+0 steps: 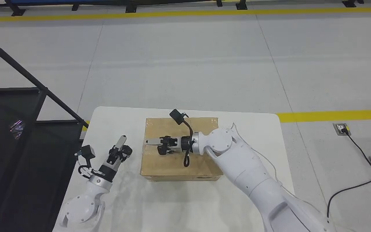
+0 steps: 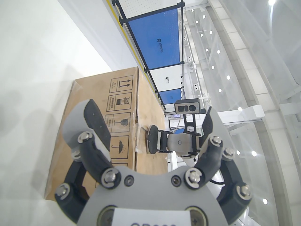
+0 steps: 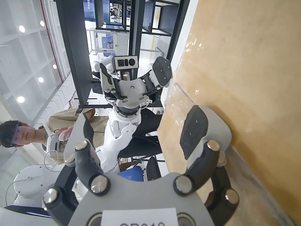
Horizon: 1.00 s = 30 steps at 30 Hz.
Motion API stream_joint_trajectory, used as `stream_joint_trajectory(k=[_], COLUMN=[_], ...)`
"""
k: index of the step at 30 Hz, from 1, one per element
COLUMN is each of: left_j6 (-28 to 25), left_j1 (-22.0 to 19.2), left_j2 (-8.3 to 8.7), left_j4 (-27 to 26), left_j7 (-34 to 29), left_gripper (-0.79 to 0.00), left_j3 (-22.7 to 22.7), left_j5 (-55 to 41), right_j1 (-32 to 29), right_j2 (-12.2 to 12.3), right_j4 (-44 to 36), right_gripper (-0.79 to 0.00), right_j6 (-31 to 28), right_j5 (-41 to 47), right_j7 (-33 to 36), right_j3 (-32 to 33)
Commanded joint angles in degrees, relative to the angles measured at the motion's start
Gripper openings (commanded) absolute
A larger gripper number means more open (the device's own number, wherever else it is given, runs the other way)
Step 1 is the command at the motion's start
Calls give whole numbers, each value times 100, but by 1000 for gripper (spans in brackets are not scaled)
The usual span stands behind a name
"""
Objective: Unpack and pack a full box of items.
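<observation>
A closed brown cardboard box (image 1: 181,152) lies in the middle of the white table (image 1: 255,133), its top seam covered with clear tape (image 3: 178,90). My right gripper (image 1: 157,145) hovers over the left part of the box top, open, with one finger pad (image 3: 194,131) close against the cardboard (image 3: 237,71) and nothing between its fingers. My left gripper (image 1: 120,148) stands open beside the box's left side, tilted upward. In the left wrist view the left gripper (image 2: 152,123) faces the box's printed side (image 2: 103,109), and the right gripper (image 2: 154,142) shows on the box top beyond.
A black metal frame (image 1: 26,87) and a dark panel (image 1: 29,156) stand just left of the table. The table's left strip (image 1: 98,133) lies between the frame and the box. A yellow floor line (image 1: 324,116) runs behind the table on the right.
</observation>
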Motion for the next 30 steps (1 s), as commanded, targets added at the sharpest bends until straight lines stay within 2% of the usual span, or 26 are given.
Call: stream_joint_trajectory(k=[1,12,22,26,30], left_j6=[5,9,18,18,8], left_j1=[-2,15,38,46,72], left_j2=[2,15,15,14,14], left_j4=[-7,-53,-77,-88,-102], left_j7=[-4,4,-30,-31,-26], left_gripper=[0,0,0,0,0], left_j3=[-21,-182,-178,-172,-173], left_j5=[-8,-138,-143,-129,-127], right_j1=[-58,-609,-1809,-2350,-2602], right_j2=[72,646,1262,1420,1506], right_j4=[-91,-964,-3165,-4001,-4411], right_gripper=[0,0,0,0,0], right_j6=[-37,243,829,784,981], right_j5=[7,-654,-1491,-1567,-1674], right_j7=[111,28,-120,-173,-108], right_j3=[107,820,1851,2249,2429])
